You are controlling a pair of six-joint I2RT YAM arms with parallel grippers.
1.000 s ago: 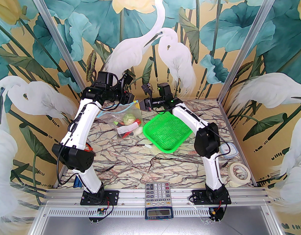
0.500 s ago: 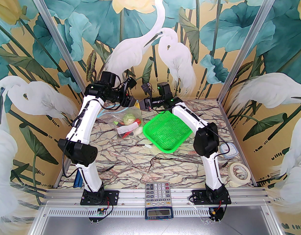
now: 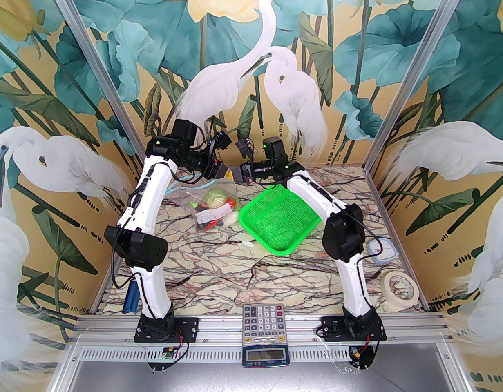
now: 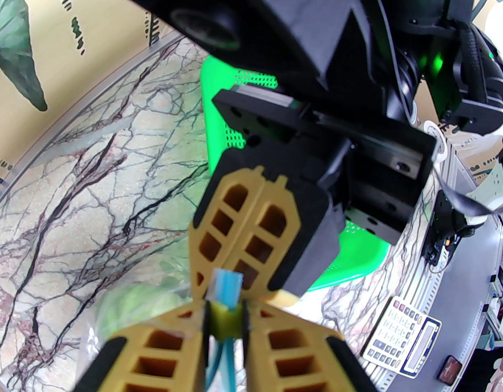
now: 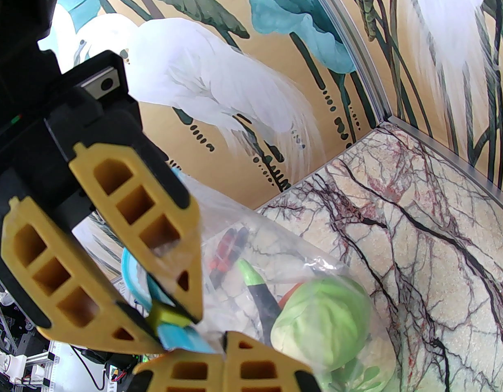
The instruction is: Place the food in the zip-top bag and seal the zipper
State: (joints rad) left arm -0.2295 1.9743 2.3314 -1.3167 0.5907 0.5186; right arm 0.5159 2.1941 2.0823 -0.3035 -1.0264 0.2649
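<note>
The clear zip-top bag (image 3: 212, 202) hangs by its mouth at the back of the table, its bottom resting on the marble. Inside lies the food: a green cabbage (image 5: 320, 325), a dark eggplant (image 5: 263, 296) and red pieces (image 3: 233, 203). My left gripper (image 4: 223, 312) is shut on the yellow-green slider of the light-blue zipper (image 4: 226, 282). Almost tip to tip with it, my right gripper (image 5: 224, 353) is shut on the bag's top edge at the zipper's end. In the top view the left gripper (image 3: 226, 173) and right gripper (image 3: 237, 175) nearly touch.
A green mesh basket (image 3: 280, 223) lies right of the bag, under my right arm. A small pale piece (image 3: 248, 243) rests on the marble near its front corner. A timer (image 3: 382, 252), a tape roll (image 3: 399, 286) and a calculator (image 3: 264, 321) lie nearer the front.
My left arm has slid right along the bag's mouth until its gripper meets the right one, and its jaws have narrowed onto the slider. The right arm and the bag have stayed put.
</note>
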